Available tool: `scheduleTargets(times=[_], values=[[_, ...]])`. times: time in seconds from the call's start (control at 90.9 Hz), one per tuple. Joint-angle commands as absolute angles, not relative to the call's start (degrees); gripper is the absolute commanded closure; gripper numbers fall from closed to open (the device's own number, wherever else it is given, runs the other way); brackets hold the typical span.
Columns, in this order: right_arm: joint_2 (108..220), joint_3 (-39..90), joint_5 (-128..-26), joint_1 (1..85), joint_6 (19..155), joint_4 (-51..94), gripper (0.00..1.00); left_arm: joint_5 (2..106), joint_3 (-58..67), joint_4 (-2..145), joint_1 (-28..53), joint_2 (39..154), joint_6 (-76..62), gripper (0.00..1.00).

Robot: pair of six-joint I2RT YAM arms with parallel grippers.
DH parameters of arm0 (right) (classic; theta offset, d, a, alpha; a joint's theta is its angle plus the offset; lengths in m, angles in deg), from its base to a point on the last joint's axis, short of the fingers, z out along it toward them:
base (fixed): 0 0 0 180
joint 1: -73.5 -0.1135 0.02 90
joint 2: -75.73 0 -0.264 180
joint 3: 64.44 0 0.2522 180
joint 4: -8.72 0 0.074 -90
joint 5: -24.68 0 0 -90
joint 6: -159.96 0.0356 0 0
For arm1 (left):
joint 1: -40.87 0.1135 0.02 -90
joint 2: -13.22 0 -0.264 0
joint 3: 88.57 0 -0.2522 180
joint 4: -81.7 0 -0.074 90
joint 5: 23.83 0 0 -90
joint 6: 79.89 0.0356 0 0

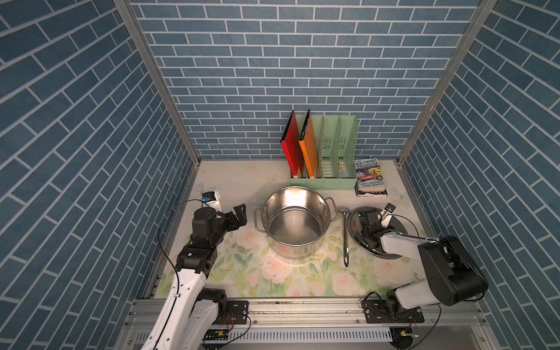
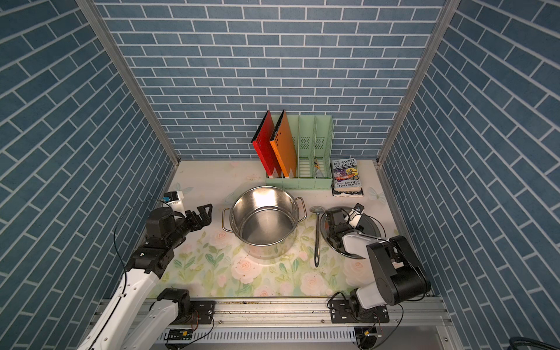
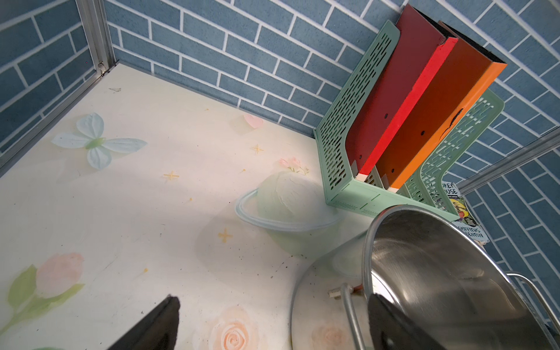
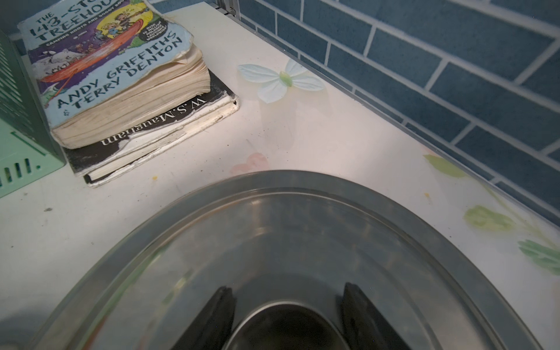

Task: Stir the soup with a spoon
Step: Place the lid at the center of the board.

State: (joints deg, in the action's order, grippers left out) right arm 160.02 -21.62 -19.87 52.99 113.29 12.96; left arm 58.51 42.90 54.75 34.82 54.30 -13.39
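Observation:
The steel pot (image 1: 303,200) (image 2: 266,200) stands mid-table with a bare shiny inside; no soup shows. The spoon (image 1: 345,233) (image 2: 317,233) lies flat just right of the pot, bowl toward the back wall, untouched. Right of the spoon the flat steel lid (image 1: 354,225) (image 4: 272,227) rests on the table. My right gripper (image 1: 365,230) (image 4: 288,291) is down on the lid, its fingers against both sides of the knob (image 4: 288,327). My left gripper (image 1: 239,215) (image 3: 272,300) hovers wide open left of the pot (image 3: 439,266), holding nothing.
A green file rack (image 1: 333,181) with a red and an orange book stands at the back wall. Beside it lies a stack of two paperbacks (image 1: 369,177) (image 4: 121,75). The pot's near loop handle (image 3: 348,309) lies beyond my left fingers. Brick walls close three sides.

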Motion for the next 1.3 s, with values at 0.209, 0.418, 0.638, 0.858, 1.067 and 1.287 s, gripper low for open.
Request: scheduleTargets(times=[0.209, 0.418, 0.638, 0.858, 1.067, 1.287], values=[[161.52, -19.57, -22.72, 53.42, 110.61, 17.25, 0.36, 59.75, 42.9, 53.26, 34.54, 53.26, -12.43, 0.0], [161.09, -20.11, -23.03, 53.62, 110.81, 16.91, 0.33, 59.76, 42.85, 53.26, 34.54, 53.32, -12.31, 0.0], [160.18, -20.75, -23.19, 53.74, 110.92, 16.83, 0.25, 59.84, 42.84, 52.98, 34.54, 53.03, -12.22, 0.0], [159.57, -21.37, -23.4, 53.97, 111.18, 16.5, 0.2, 60.02, 42.7, 52.95, 34.54, 53.03, -12.23, 0.0], [158.89, -21.73, -23.99, 54.25, 111.96, 18.12, 0.16, 60.36, 42.69, 52.81, 34.54, 52.38, -12.21, 0.0], [158.6, -21.9, -24.42, 54.47, 112.02, 18.62, 0.12, 60.52, 42.69, 52.55, 34.54, 52.28, -12.22, 0.0]])
